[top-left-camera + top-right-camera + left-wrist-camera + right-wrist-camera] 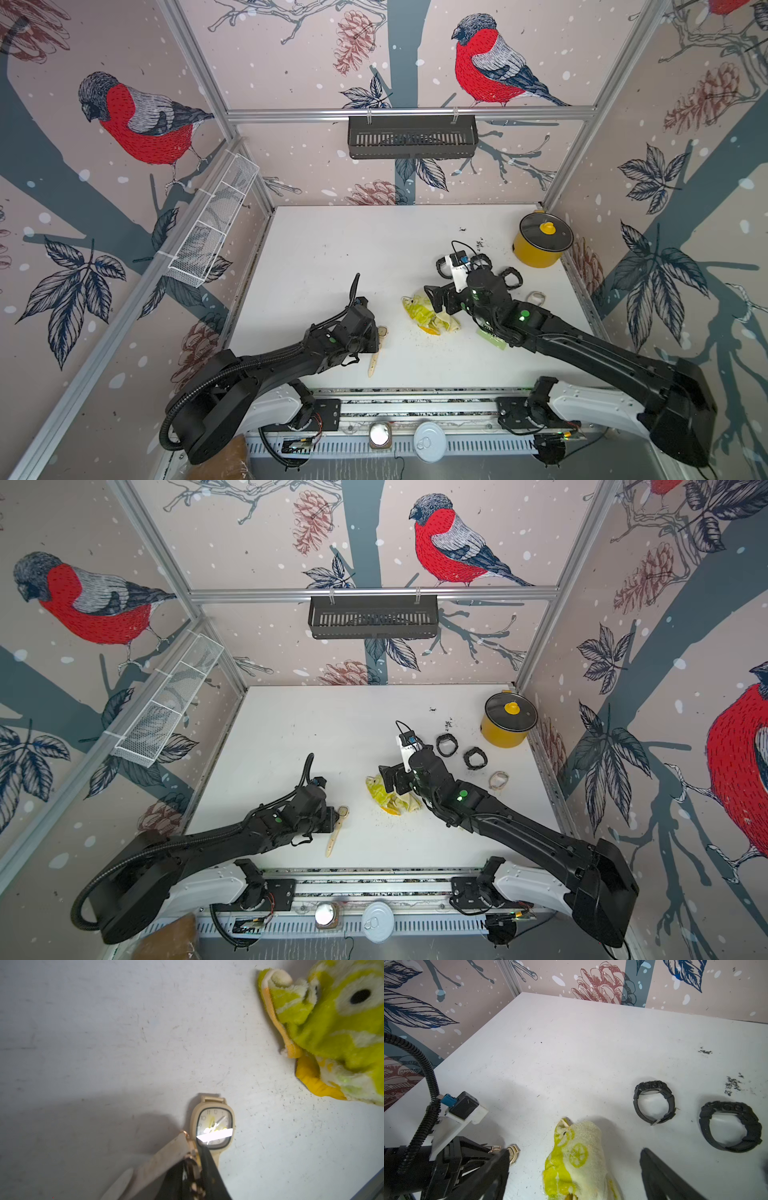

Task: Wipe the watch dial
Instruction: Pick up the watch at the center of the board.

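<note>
Black fingers (209,1169) of the left gripper (192,1159) fill the foreground of the left wrist view, clenched on the cream strap and gold buckle of the watch (213,1128). Its square dial lies face up on the white worktop (332,249), with a bar of glare across the glass. One fingertip overlaps the dial's edge nearest the strap.

Just to the robot's right of the watch, and apart from it, lies a crumpled yellow-green cloth (577,1157). The right gripper (575,1151) hangs over it with its fingers spread wide on either side, grasping nothing. Two black watches (654,1103) and a yellow pot (540,245) sit farther back on the right, out of play.

The step in hand appears to be preparation: the watch is pinned by its strap, the cloth is not yet picked up and no wiping has begun. The next move calls for the right fingers to drop and close on a fold of cloth. They would then carry it across to the dial, taking care around the left fingertip at the glass.
</note>
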Robot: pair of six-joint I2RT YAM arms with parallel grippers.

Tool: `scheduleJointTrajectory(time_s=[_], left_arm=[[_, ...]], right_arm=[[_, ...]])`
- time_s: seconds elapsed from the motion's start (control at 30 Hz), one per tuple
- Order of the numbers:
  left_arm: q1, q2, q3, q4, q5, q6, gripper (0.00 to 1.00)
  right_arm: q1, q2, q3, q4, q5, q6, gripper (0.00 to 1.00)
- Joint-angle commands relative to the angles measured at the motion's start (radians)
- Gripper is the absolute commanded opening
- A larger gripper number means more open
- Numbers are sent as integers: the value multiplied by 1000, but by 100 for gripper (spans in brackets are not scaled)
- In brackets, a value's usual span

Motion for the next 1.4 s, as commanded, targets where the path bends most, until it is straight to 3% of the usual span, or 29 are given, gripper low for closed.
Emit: scheduleJointTrajectory(time_s=[0.0, 0.17, 0.43, 0.8, 1.1, 1.37], left_arm=[[1, 0, -19, -90, 24, -14, 21], [0, -38, -16, -147, 28, -15, 44], [-7, -69, -21, -220, 16, -22, 44], [-62, -3, 27, -288, 10, -27, 44], [-71, 120, 68, -316, -18, -28, 23], [-75, 14, 87, -330, -19, -32, 9]], right_arm=[[-1, -15, -9, 6, 21, 14, 97], [-3, -34, -26, 13, 28, 14, 97], [-3, -34, -26, 18, 26, 15, 97], [-5, -43, -24, 11, 37, 10, 97], [-6, -64, -22, 5, 44, -1, 97], [-15, -89, -53, 26, 48, -3, 97]])
